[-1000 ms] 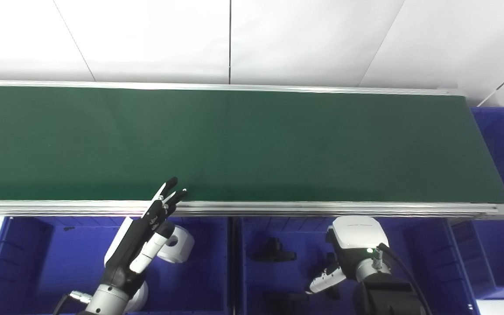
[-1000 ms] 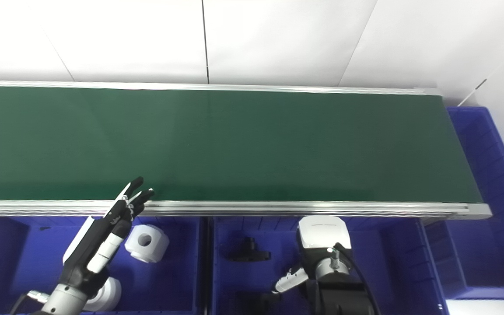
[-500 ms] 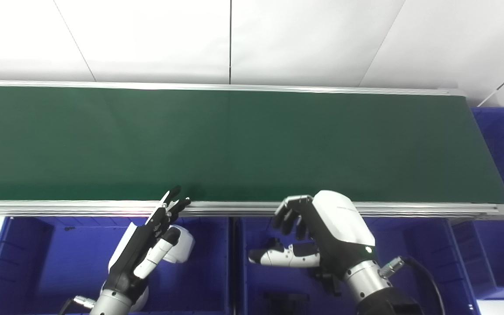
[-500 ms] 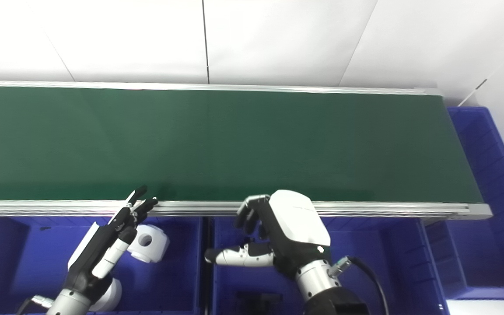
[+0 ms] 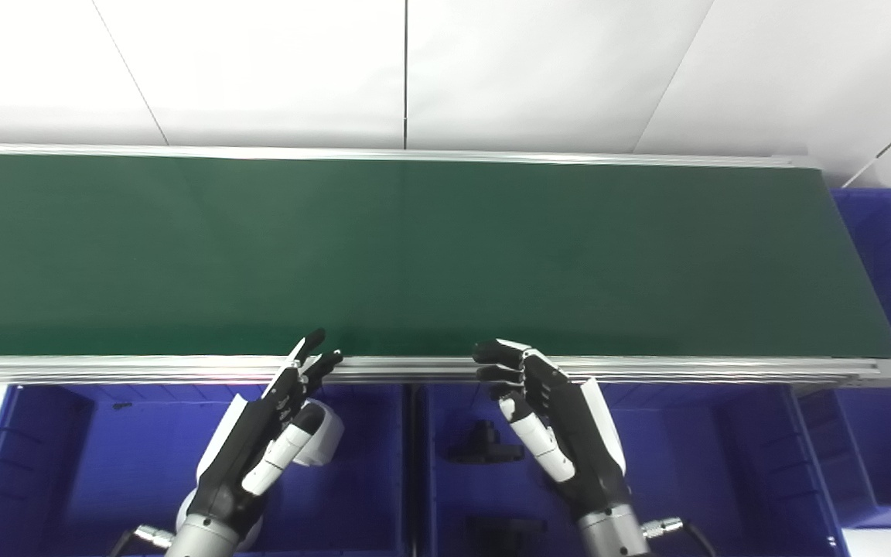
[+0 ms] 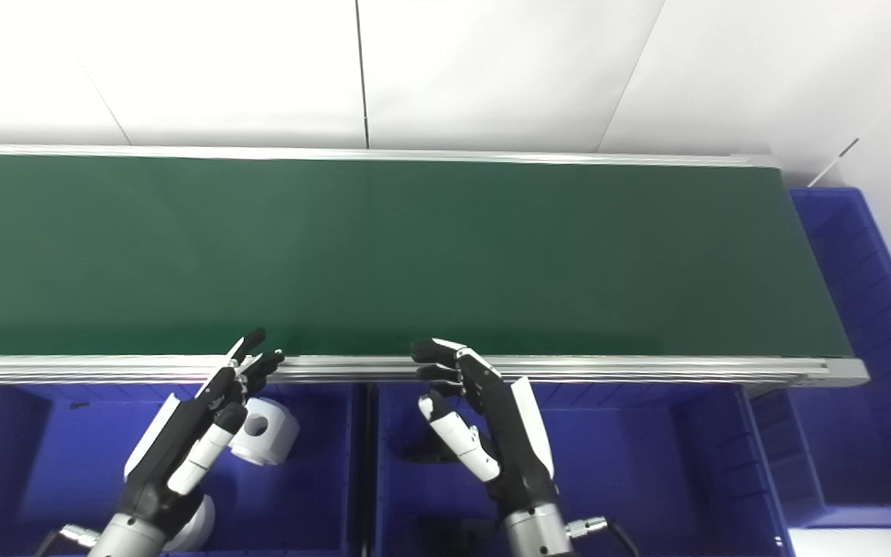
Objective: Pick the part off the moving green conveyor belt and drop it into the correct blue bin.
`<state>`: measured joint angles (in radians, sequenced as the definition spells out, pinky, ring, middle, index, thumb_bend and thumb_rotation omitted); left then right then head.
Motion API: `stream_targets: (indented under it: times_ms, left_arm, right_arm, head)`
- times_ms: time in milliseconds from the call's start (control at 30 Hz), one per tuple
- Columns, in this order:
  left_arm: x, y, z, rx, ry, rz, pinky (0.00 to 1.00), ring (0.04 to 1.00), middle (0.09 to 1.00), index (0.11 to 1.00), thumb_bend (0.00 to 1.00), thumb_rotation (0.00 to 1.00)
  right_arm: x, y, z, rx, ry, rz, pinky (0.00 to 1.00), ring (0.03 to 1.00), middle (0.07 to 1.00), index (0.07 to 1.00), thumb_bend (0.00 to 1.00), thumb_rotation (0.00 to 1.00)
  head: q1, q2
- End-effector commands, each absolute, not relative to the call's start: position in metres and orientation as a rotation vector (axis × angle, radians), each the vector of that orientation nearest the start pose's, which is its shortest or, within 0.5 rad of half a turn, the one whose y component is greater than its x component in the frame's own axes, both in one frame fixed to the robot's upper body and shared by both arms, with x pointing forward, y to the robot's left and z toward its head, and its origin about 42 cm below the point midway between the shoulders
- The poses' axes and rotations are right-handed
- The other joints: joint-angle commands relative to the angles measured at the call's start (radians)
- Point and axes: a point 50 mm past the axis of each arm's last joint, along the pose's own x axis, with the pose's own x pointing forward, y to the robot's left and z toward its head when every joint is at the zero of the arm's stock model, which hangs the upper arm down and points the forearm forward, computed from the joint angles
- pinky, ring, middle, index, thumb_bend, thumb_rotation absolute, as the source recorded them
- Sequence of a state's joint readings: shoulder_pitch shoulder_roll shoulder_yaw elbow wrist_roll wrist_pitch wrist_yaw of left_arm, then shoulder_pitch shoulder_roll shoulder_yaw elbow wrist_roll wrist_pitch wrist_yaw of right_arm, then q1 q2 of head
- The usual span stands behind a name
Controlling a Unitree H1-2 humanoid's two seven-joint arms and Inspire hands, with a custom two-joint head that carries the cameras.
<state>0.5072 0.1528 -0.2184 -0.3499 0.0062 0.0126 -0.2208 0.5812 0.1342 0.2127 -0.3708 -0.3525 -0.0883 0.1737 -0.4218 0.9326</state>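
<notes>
No part shows on the long dark-green conveyor belt [image 5: 445, 255]. The right robot hand [image 5: 561, 433] has risen from the blue plastic bin [image 5: 724, 464], now empty with fingers spread, like the left robot hand [image 5: 260, 445]; the drop looks done.

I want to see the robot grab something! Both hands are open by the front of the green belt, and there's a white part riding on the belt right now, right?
Not quite. Both eye views show the green conveyor belt bare. The white round part with a hole lies in the blue plastic bin below. The left hand and right hand are indeed open beside the belt's front edge.
</notes>
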Motion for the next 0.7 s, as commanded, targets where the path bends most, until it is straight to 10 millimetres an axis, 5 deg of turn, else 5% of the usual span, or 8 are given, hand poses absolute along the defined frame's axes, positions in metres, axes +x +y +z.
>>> stream_targets:
  times_ms: [0, 367, 500, 667]
  left_arm:
    - [0.113, 0.201, 0.099, 0.049, 0.13, -0.346, 0.98, 0.952, 0.908, 0.977, 0.6, 0.84]
    - [0.116, 0.198, 0.105, 0.048, 0.134, -0.353, 1.0, 0.968, 0.907, 0.977, 0.6, 0.84]
    - [0.117, 0.196, 0.105, 0.044, 0.13, -0.352, 1.0, 0.964, 0.907, 0.977, 0.59, 0.84]
    - [0.118, 0.195, 0.108, 0.044, 0.135, -0.352, 1.0, 0.967, 0.91, 0.974, 0.59, 0.83]
  right_arm:
    - [0.108, -0.125, 0.108, -0.129, 0.027, 0.187, 0.7, 0.768, 0.8, 0.776, 0.81, 1.0]
    - [0.11, -0.118, 0.097, -0.155, -0.005, 0.235, 0.92, 0.929, 0.919, 0.91, 0.69, 1.0]
    - [0.11, -0.118, 0.098, -0.15, -0.021, 0.259, 0.99, 0.994, 0.986, 0.987, 0.8, 1.0]
    - [0.109, -0.118, 0.1, -0.133, -0.026, 0.267, 1.0, 1.0, 1.0, 1.0, 0.81, 1.0]
  head:
    - [-0.002, 0.008]
    - [0.009, 0.033]
    - [0.016, 0.036]
    - [0.007, 0.05]
